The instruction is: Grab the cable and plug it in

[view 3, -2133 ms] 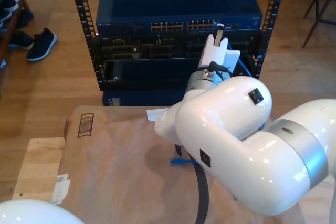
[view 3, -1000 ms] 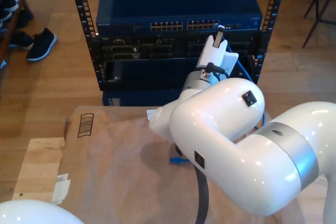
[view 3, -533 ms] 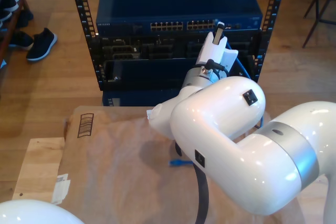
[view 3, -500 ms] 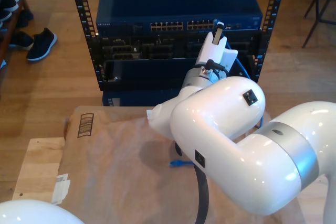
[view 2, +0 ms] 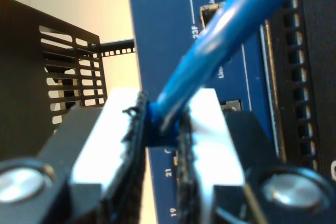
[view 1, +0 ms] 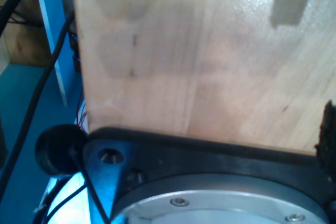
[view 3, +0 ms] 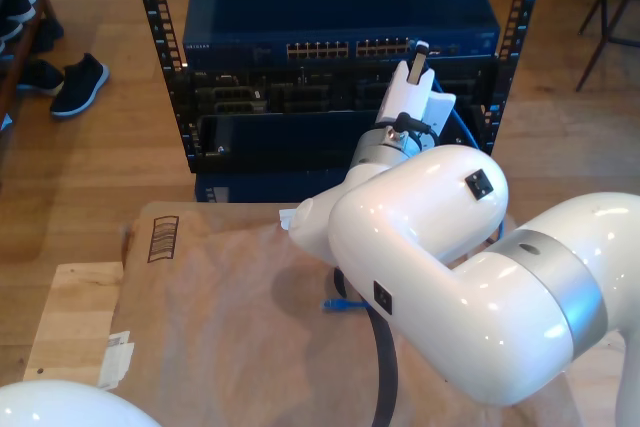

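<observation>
**Blue cable held up at the switch**

The landmark is the blue network switch (view 3: pixel 340 22), which sits in a black rack (view 3: pixel 165 57) on the wooden floor.

Far to the exterior view's left of the switch, dark shoes (view 3: pixel 78 82) rest on the floor. In front of the switch and lower down lies a sheet of brown paper (view 3: pixel 220 317) on a wooden table (view 3: pixel 70 322). A small blue plug (view 3: pixel 338 303) of the cable lies on that paper, just beside a big white arm (view 3: pixel 440 277).

That arm reaches up to the front of the switch. At its tip is the second gripper (view 3: pixel 417 64), right by the row of ports (view 3: pixel 350 48), at the end of the row on the exterior view's right. In the second wrist view the second gripper (view 2: pixel 160 129) is squeezed tight on the cable (view 2: pixel 220 40). Its dark pads (view 2: pixel 134 145) press on the cable from both sides. The cable is thin and bright blue, and it runs up and away from the pads, across the blue face of the switch (view 2: pixel 157 24). Small port numbers are printed there. Whether the plug is in a port cannot be told.

To the exterior view's right of the gripper, a bit of the cable (view 3: pixel 462 132) curves down past the arm.

The first wrist view looks at a wooden board (view 1: pixel 199 51), black wires (view 1: pixel 31 103) and a round metal base (view 1: pixel 220 203). The claw of the first gripper cannot be judged from it.
</observation>
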Controlling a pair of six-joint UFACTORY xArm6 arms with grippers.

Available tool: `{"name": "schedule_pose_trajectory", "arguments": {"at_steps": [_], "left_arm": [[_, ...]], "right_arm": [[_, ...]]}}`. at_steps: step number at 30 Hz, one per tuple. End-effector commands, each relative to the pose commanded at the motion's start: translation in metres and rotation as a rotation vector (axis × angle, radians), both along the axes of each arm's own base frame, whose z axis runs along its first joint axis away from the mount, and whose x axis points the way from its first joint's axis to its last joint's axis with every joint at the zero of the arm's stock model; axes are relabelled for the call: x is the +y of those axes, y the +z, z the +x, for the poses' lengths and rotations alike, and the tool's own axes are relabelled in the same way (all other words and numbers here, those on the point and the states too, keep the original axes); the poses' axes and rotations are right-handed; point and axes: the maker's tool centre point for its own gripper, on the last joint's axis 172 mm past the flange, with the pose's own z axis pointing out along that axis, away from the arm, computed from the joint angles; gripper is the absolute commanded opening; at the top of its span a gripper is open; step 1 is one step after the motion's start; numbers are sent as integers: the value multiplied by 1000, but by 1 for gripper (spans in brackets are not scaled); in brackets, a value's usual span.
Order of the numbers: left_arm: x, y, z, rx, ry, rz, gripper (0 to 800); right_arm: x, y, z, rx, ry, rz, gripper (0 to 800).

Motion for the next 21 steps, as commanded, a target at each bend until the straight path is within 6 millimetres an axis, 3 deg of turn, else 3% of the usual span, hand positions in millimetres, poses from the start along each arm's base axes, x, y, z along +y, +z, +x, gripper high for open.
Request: {"name": "schedule_pose_trajectory", "arguments": {"at_steps": [21], "left_arm": [[0, 0, 0, 0, 0, 0, 799]], "right_arm": [[7, 4, 2, -7, 25, -13, 0]]}}
